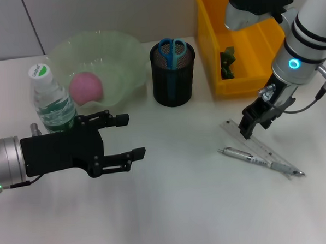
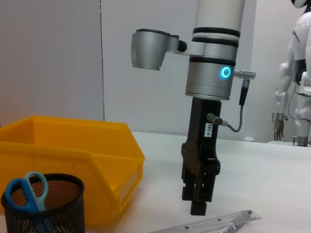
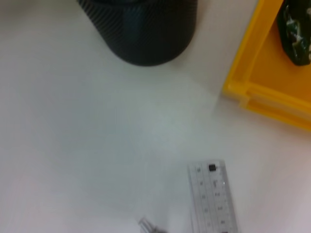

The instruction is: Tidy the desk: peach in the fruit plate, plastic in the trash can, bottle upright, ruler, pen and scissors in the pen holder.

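- Hovering my right gripper [image 1: 250, 129] over the far end of the ruler [image 1: 257, 149], I judge the next step is picking it up. The fingers point down and look nearly closed, with nothing between them, but I cannot tell the exact gap from any view.
- The ruler is clear, thin and flat on the desk [image 1: 184, 208] at the right. If the fingers come down too narrow or off its edge, they could skate over it or pin it instead of lifting it.
- The pen [image 1: 252, 159] lies just beside the ruler on its near side, and they seem to touch or cross towards the right. A sloppy grasp could drag the pen along or flick it towards the desk edge.
- The pen holder [image 1: 173, 72] already carries the scissors [image 1: 172, 49]. A long ruler dropped in at a slant could snag their handles or tip the mesh cup.
- The yellow bin [image 1: 241, 41] sits close to the far side of my right arm, so a wide swing could knock it.
- My left gripper [image 1: 120, 138] is parked at the near left, wide open and empty, just in front of the upright bottle [image 1: 49, 98]. A careless move could topple it.
- The peach [image 1: 86, 86] already rests in the fruit plate [image 1: 121, 47], and the plastic [image 1: 227, 63] in the bin.
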`<state>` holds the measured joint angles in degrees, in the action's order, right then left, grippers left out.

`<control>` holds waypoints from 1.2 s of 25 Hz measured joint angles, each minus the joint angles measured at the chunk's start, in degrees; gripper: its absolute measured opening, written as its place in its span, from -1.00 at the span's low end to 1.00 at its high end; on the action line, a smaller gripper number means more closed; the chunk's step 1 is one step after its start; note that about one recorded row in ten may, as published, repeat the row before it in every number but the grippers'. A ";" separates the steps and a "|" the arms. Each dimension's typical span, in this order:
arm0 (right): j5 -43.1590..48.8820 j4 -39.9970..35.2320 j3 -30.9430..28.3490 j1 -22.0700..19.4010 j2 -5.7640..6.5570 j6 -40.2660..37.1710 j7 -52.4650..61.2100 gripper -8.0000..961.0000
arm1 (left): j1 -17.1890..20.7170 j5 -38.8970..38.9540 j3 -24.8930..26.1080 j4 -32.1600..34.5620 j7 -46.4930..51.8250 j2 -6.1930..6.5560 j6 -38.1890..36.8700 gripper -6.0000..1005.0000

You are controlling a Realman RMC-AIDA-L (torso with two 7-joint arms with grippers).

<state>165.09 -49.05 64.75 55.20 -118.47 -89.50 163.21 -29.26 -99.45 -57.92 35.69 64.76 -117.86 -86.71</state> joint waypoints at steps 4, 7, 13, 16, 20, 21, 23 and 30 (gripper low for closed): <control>0.81 0.66 0.03 0.04 0.00 -0.65 -1.64 0.05 | -0.01 -0.09 -0.08 0.35 0.41 0.00 0.05 0.52; 1.02 1.35 0.03 0.13 0.04 -0.86 -2.18 0.05 | -0.01 -0.12 -0.09 0.54 0.51 0.00 0.05 0.52; 1.57 1.65 0.02 -0.07 0.09 -0.99 -3.45 0.06 | -0.01 -0.14 -0.09 0.64 0.60 0.00 0.06 0.52; 1.65 2.24 -0.21 -0.26 0.09 -0.54 -3.77 0.06 | -0.01 -0.14 -0.09 0.64 0.61 0.00 0.10 0.52; 1.66 3.70 -0.07 -0.28 0.09 0.27 -4.25 0.06 | -0.01 -0.14 -0.09 0.64 0.63 0.00 0.14 0.52; 1.66 4.22 -0.17 -0.28 0.09 0.69 -4.80 0.06 | -0.01 -0.14 -0.09 0.64 0.66 0.00 0.13 0.52; 1.66 4.31 -0.27 -0.28 0.09 0.83 -5.03 0.06 | -0.01 -0.14 -0.08 0.80 0.95 0.00 0.12 0.52; 1.66 4.48 -0.06 -0.33 0.09 0.99 -5.95 0.06 | -0.01 -0.13 -0.08 1.33 1.33 -0.06 0.10 0.52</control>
<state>166.75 -44.56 64.69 54.87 -118.38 -88.51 157.26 -29.27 -99.58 -58.00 37.01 66.09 -117.92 -86.60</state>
